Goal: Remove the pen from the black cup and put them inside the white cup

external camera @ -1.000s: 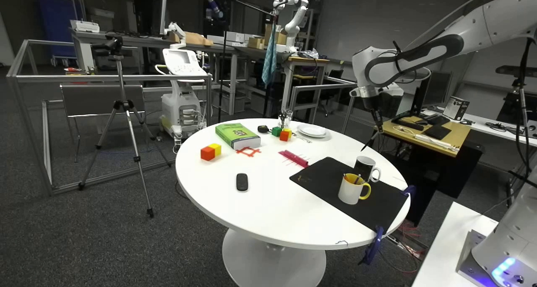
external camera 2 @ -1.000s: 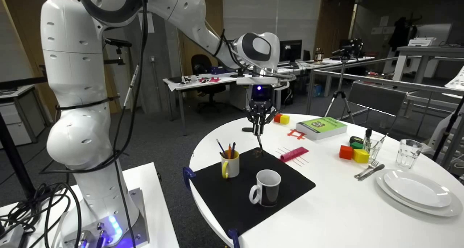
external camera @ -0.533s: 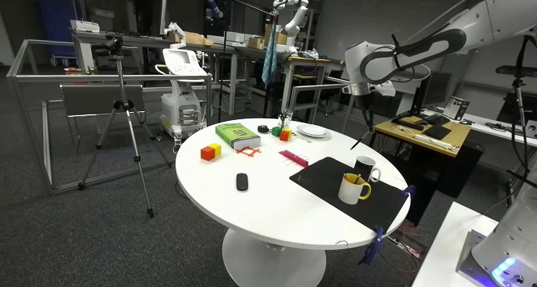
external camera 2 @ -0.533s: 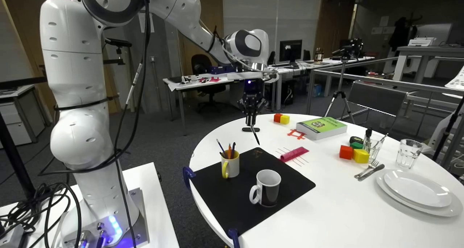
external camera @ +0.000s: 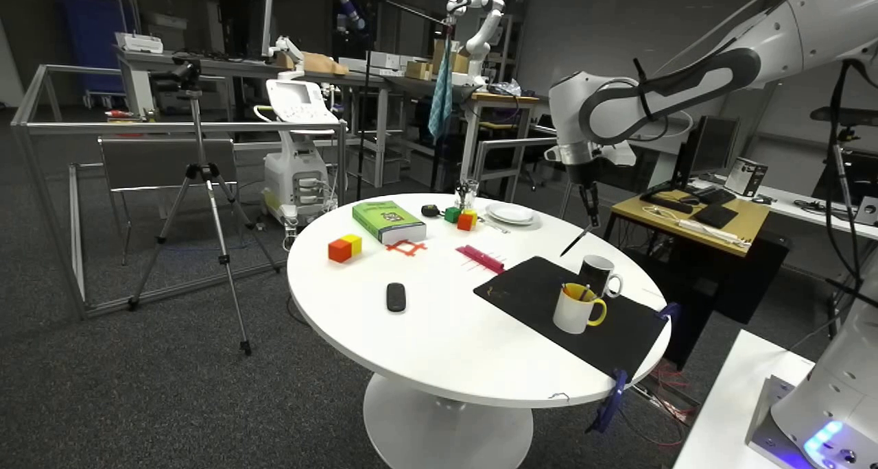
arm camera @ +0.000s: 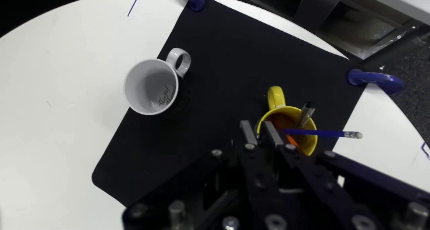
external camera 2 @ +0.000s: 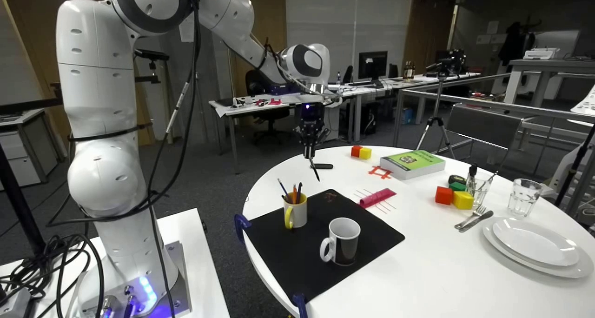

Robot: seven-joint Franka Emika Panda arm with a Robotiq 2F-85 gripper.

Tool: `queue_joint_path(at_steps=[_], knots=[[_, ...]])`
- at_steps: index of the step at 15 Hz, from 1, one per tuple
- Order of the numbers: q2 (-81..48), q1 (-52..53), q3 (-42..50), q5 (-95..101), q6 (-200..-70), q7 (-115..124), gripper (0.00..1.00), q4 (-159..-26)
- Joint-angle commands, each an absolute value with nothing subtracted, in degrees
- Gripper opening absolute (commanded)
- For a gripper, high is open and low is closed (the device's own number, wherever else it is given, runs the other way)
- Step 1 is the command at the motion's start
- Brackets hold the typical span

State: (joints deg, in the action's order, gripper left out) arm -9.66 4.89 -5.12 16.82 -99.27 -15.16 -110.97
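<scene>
Shifted pen [external camera 2: 315, 170], aslant beneath the gripping claw [external camera 2: 309, 157]

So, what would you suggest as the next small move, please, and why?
I'd probably ease the end effector slightly toward the robot's base before lowering: the held pen slants, and in both exterior views its tip shows above the yellow-lined white mug but off the opening's centre, away from that base.

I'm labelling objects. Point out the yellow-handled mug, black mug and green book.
Yellow-handled mug [external camera: 571, 313], in an exterior view: outer wall.
Black mug [external camera 2: 347, 249], in an exterior view: dark side.
Green book [external camera: 389, 217], in an exterior view: top cover.
</scene>
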Motion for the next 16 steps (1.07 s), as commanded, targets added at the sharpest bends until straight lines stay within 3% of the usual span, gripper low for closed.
queue_joint_path(at_steps=[1,16], knots=[[-10.5,5.5,-5.8,13.6,-96.5,-14.1,0.03,-109.4],[-13.0,5.6,-6.2,11.5,-87.2,-12.4,0.03,-108.3]])
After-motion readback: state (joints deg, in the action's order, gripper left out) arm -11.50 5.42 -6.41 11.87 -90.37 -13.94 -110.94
